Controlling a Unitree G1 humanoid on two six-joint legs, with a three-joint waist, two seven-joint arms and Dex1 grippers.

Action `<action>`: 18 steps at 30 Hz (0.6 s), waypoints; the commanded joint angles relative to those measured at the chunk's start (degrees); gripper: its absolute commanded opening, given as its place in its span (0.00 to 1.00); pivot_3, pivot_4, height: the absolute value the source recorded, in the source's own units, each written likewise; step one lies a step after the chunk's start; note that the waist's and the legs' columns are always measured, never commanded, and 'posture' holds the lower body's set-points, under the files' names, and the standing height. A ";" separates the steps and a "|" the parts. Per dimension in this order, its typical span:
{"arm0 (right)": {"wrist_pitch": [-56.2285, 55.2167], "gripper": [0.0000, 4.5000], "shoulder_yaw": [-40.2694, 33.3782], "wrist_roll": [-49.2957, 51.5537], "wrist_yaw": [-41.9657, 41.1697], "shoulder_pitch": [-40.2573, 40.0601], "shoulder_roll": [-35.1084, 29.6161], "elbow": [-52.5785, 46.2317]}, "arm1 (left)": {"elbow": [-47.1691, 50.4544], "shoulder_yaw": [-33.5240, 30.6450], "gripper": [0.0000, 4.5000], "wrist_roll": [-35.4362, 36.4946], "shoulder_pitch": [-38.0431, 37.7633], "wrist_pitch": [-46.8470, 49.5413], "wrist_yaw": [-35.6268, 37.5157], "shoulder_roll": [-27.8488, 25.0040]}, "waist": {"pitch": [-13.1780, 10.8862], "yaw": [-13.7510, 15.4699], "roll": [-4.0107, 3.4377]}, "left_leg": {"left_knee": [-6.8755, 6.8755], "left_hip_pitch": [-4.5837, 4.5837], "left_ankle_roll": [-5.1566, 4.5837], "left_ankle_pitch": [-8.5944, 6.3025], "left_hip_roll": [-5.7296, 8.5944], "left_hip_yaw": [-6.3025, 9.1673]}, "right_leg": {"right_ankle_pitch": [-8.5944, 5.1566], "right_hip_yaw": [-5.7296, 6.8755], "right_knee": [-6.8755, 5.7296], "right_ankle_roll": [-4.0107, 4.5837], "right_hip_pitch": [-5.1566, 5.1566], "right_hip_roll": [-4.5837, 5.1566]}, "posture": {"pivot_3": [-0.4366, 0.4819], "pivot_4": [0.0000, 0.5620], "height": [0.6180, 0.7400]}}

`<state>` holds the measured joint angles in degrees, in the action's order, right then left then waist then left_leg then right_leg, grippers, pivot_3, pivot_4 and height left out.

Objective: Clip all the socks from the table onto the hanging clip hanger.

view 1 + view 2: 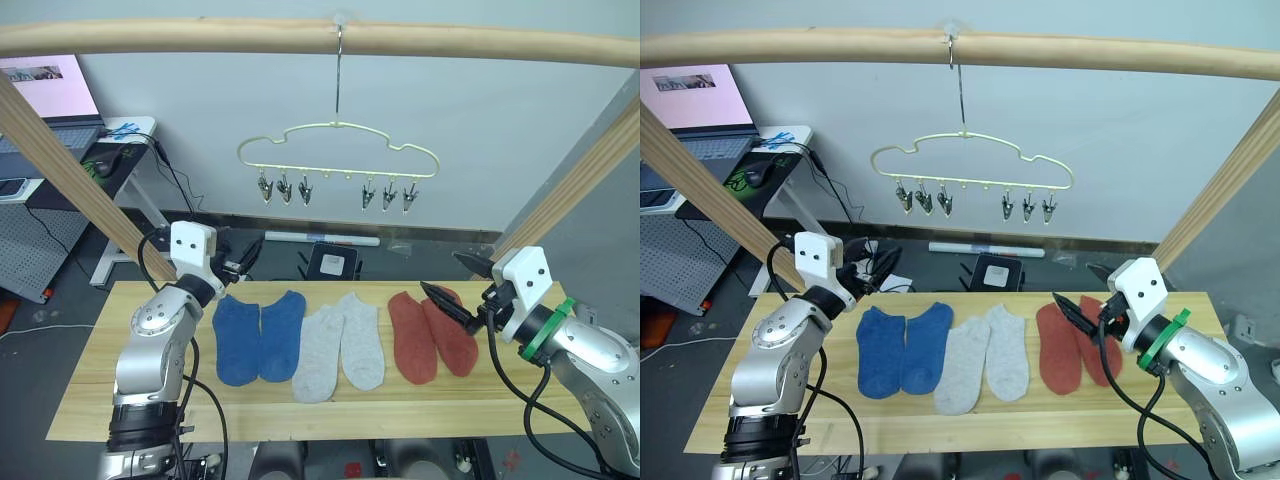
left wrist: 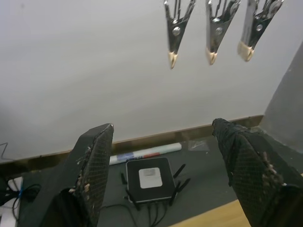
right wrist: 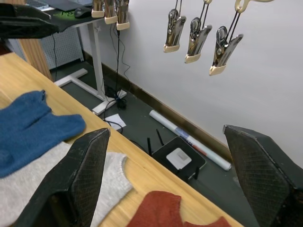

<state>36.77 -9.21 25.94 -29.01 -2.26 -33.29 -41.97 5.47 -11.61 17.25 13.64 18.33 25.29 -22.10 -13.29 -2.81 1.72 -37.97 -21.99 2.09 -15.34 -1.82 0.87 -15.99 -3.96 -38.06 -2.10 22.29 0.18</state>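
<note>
Jaws wide on left gripper (image 2: 161, 175) and right gripper (image 3: 175, 179), both empty, above table (image 1: 400, 410).

Both arms bent, left claw (image 2: 161, 170) and right claw (image 3: 173, 177) gaping, empty.

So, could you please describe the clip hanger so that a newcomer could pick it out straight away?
Start at the thick wooden pole running across the top of the scene, above the table with its socks. From its middle a long metal hook drops to the clip hanger. It is a thin pale-yellow wire cloud outline with six small metal clips in a row beneath, all empty, and it hangs in the air.
</note>
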 commanded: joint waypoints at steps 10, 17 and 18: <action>4.06 0.89 1.51 4.02 2.29 5.24 -0.22 -6.15 | -4.80 -0.45 0.80 0.73 8.02 -3.06 0.66 0.44 | -1.27 -0.62 0.10 | 0.00 -0.10 0.00 0.00 0.01 0.09 | -0.01 0.10 0.03 -0.02 0.05 0.00 | 0.33 0.49 1.00; 5.54 0.89 1.94 4.70 3.02 6.48 -0.57 -7.12 | -8.91 0.28 0.63 -0.14 11.42 -6.23 0.97 0.61 | -1.36 -0.62 0.14 | 0.00 -0.59 0.01 0.00 0.01 0.26 | 0.00 0.23 0.03 -0.02 0.41 0.04 | 0.33 0.49 1.00; 5.64 0.89 1.91 4.81 3.13 6.48 -0.62 -7.23 | -9.18 0.32 0.63 -0.17 11.55 -6.42 1.00 0.63 | -1.36 -0.61 0.14 | -0.01 -0.72 0.02 0.01 0.01 0.26 | 0.00 0.25 0.01 -0.03 0.55 0.05 | 0.33 0.50 1.00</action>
<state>42.62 -6.77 30.11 -26.07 3.67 -33.40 -46.48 -4.29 -11.53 17.33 24.45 13.44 25.90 -21.40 -14.64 -3.42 1.86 -38.01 -22.86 2.11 -15.33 -1.81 1.13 -15.99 -3.70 -38.09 -2.13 23.02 0.24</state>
